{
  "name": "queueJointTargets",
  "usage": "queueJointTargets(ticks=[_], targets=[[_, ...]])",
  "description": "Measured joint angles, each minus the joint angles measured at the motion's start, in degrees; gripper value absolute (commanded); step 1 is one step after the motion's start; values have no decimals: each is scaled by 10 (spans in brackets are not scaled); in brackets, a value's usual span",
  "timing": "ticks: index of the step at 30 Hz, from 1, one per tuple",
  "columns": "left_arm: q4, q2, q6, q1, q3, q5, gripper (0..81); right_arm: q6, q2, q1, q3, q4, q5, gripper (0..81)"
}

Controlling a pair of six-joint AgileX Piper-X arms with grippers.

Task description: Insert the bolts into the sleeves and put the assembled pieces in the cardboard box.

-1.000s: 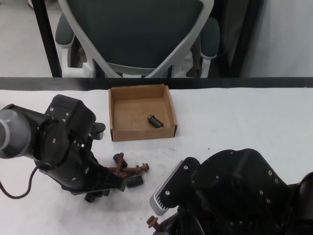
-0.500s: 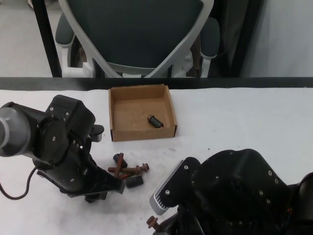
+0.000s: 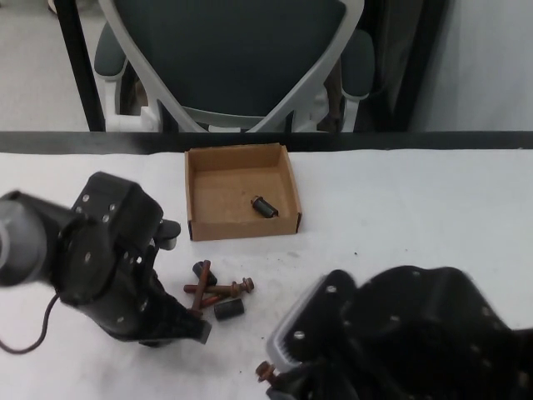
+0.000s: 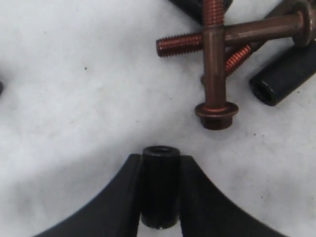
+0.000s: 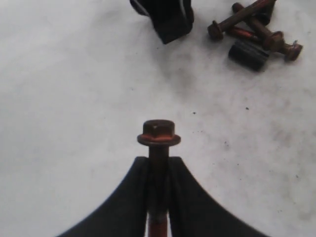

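Observation:
My left gripper [image 4: 159, 197] is shut on a black sleeve [image 4: 160, 185] just above the white bench, near a pile of rusty bolts [image 4: 216, 64] and another black sleeve [image 4: 284, 74]. My right gripper [image 5: 158, 197] is shut on a rusty bolt [image 5: 158, 140], its hex head pointing out past the fingertips. In the high view the left arm [image 3: 108, 267] sits left of the loose bolts [image 3: 218, 288] and sleeve [image 3: 228, 309]. The right arm [image 3: 416, 342] is at the front, and its bolt's head [image 3: 264, 371] pokes out. The cardboard box [image 3: 241, 221] holds one dark assembled piece [image 3: 264, 206].
An office chair [image 3: 233, 58] stands behind the bench's dark far edge. The white bench top extends open to the right of the box. The right wrist view also catches the left arm's gripper [image 5: 165, 17] and the bolt pile [image 5: 256, 34] farther off.
The left arm has barely moved and is still right beside the pile of bolts and sleeves. The right arm has shifted slightly right and lower in the high view.

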State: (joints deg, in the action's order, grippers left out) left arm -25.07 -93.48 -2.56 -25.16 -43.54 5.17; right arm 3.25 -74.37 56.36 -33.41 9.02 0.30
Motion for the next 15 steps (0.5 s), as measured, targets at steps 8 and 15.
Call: queueJointTargets(ticks=[8,15], targets=[[251,83,-17,-52,170,3,8,36,134,0,93,-90,15,3],[445,192,-23,-118,318,38,8,64,232,0,191,-225,17,3]])
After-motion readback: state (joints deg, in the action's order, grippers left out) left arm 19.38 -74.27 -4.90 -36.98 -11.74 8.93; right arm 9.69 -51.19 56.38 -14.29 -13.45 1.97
